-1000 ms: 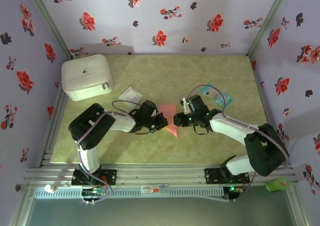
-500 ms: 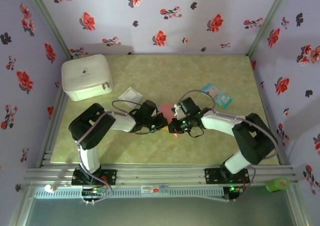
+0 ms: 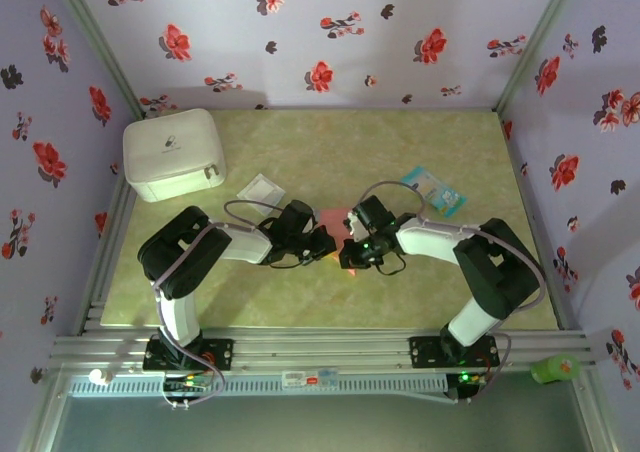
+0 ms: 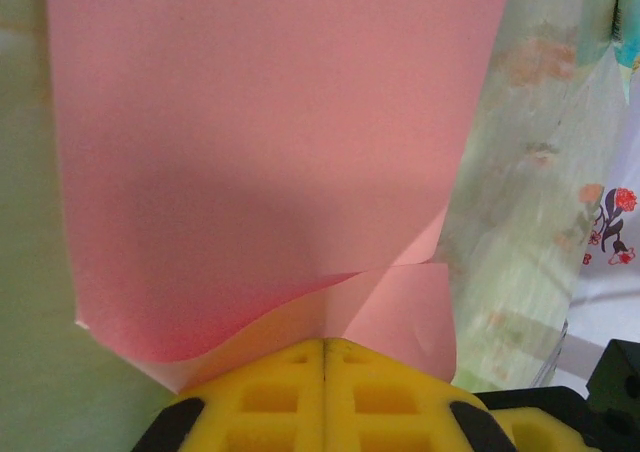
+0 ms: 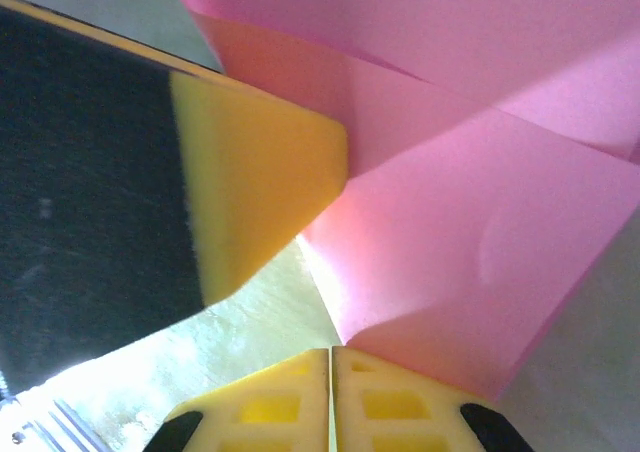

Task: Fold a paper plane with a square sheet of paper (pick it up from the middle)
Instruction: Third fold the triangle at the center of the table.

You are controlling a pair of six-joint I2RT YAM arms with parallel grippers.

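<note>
We judge that a crease is being formed, so both pinches should be firm, level and gently pulled to avoid tearing. The thin salmon-pink square sheet of paper [image 3: 337, 217] sits mid-frame in the top view, partly folded. The left gripper [image 4: 325, 367] has its jaws pressed together on the sheet's bottom edge. The right gripper [image 5: 330, 377], jaws likewise closed, seems to nip a lower fold.

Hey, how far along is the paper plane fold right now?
Done: the pink sheet already shows an overlapping folded layer. In hand: the left tool is shut on its edge, and the right tool looks shut on another part. Left: no narrow pointed dart yet, so most folds remain.
</note>
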